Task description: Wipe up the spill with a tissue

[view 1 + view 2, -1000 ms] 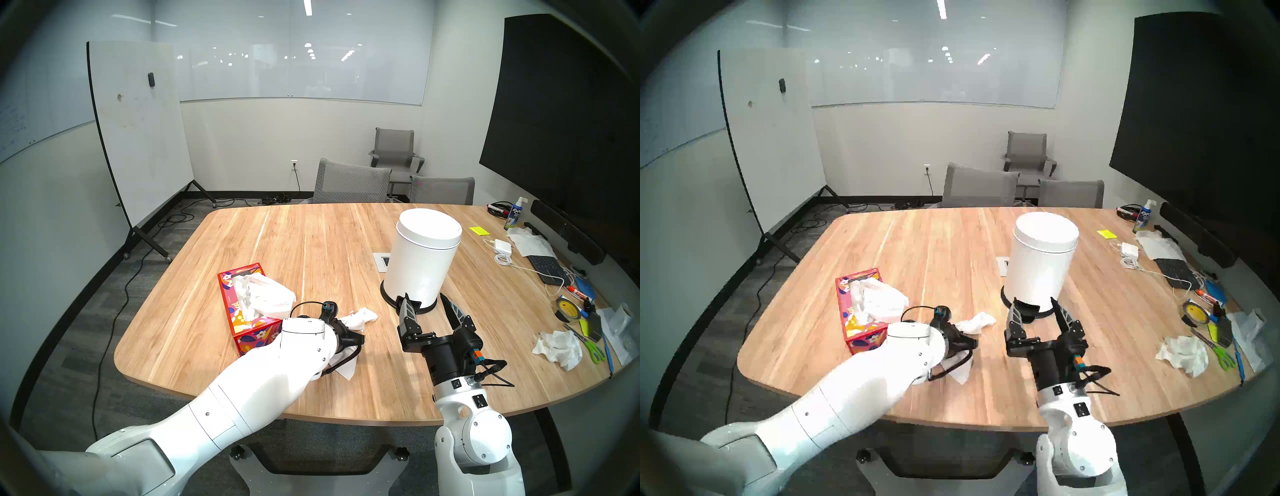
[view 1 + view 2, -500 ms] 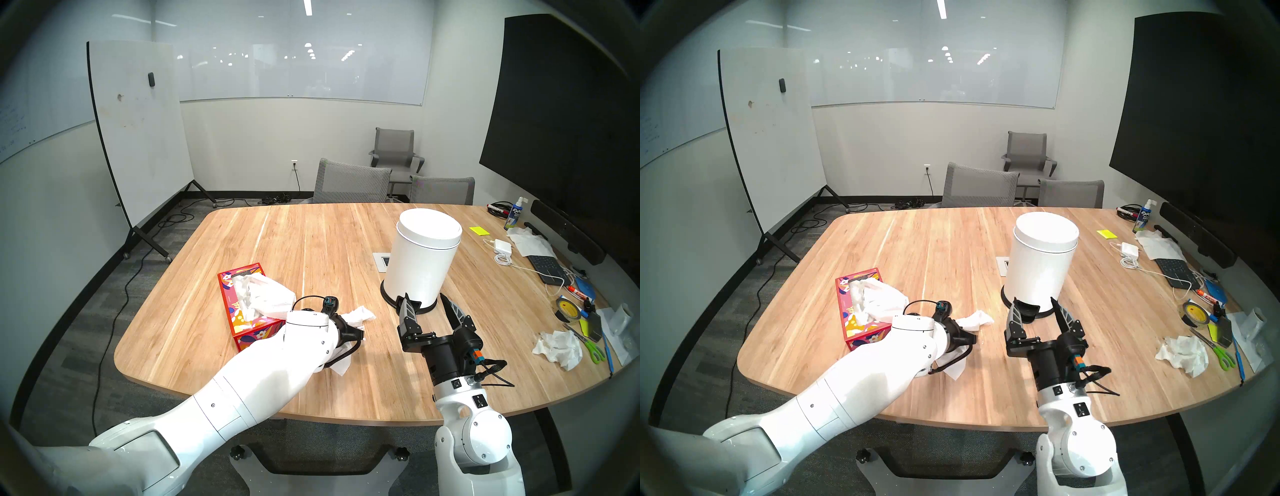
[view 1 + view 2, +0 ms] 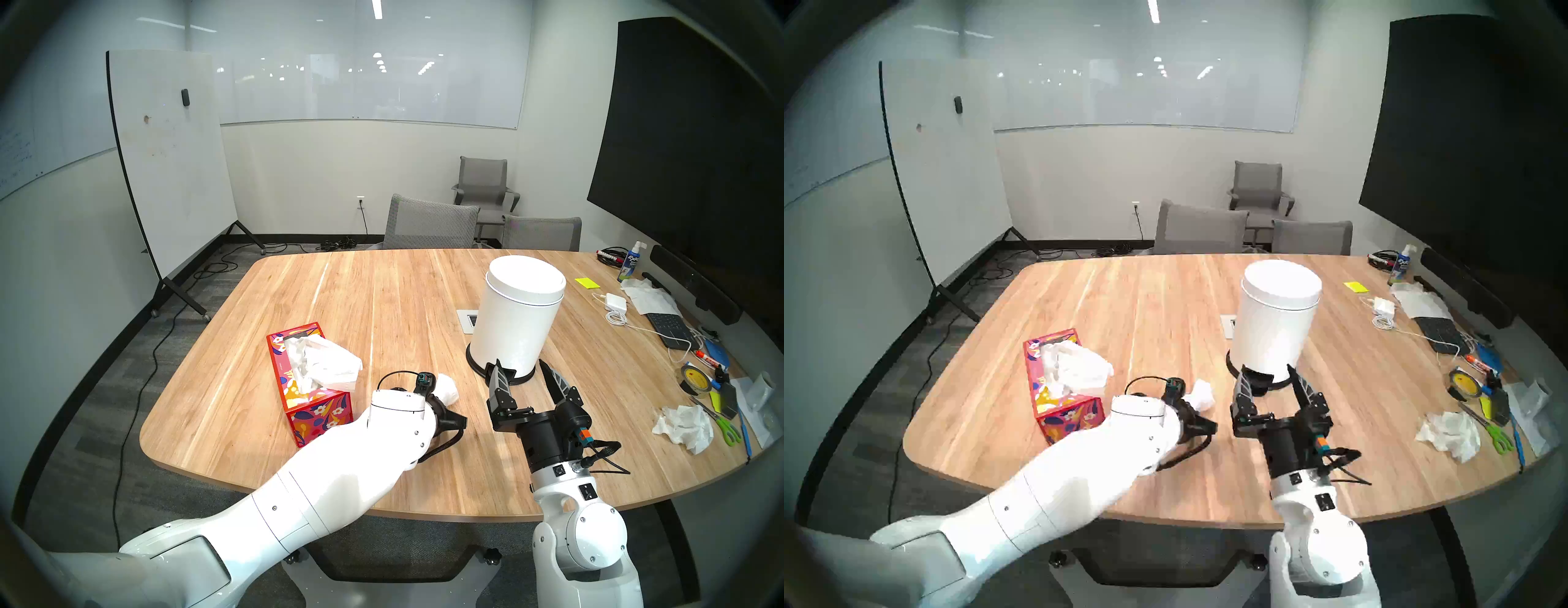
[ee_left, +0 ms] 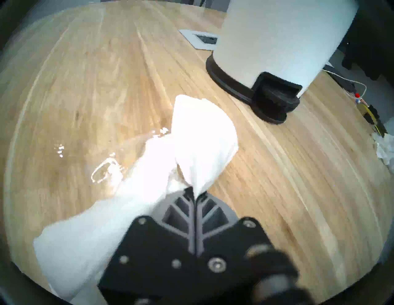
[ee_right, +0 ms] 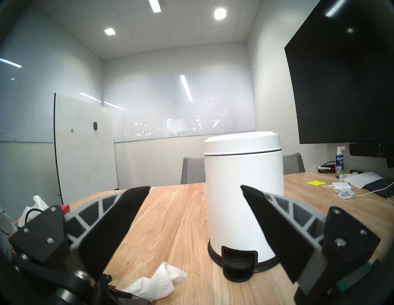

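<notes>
Tissue (image 4: 202, 136) sat pinched in the left gripper's (image 4: 195, 191) closed jaws, trailing across the wet spill (image 4: 106, 168) on the table (image 4: 277, 170). Right gripper (image 3: 524, 373) hung wide, empty. Pressing flatter would probably soak more.

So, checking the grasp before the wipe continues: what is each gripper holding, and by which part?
The left gripper pinches the thin white paper tissue at a bunched fold; the right gripper holds nothing.
</notes>
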